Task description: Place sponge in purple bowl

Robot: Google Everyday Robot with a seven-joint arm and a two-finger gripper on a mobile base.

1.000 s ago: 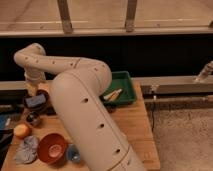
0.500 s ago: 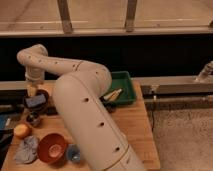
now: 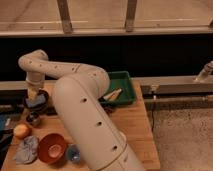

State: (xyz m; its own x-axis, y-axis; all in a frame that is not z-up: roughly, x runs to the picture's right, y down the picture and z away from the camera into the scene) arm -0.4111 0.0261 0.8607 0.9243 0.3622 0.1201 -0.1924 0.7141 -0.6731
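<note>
The purple bowl [image 3: 44,96] is a dark, round, shallow bowl at the far left of the wooden table. My gripper [image 3: 34,94] hangs from the white arm [image 3: 75,95] and points down right over the bowl's left part. A blue, flat piece that looks like the sponge [image 3: 37,102] lies in the bowl just under the gripper. The gripper is not touching it.
An orange-red bowl [image 3: 52,148] and a small blue cup [image 3: 74,153] stand at the front left, with a grey cloth [image 3: 26,150] beside them. An orange round thing [image 3: 21,131] and a small dark object [image 3: 34,119] lie nearby. A green tray [image 3: 122,85] holds items behind the arm.
The wrist and gripper have sunk slightly toward the dark bowl. Nothing else on the table has moved.
</note>
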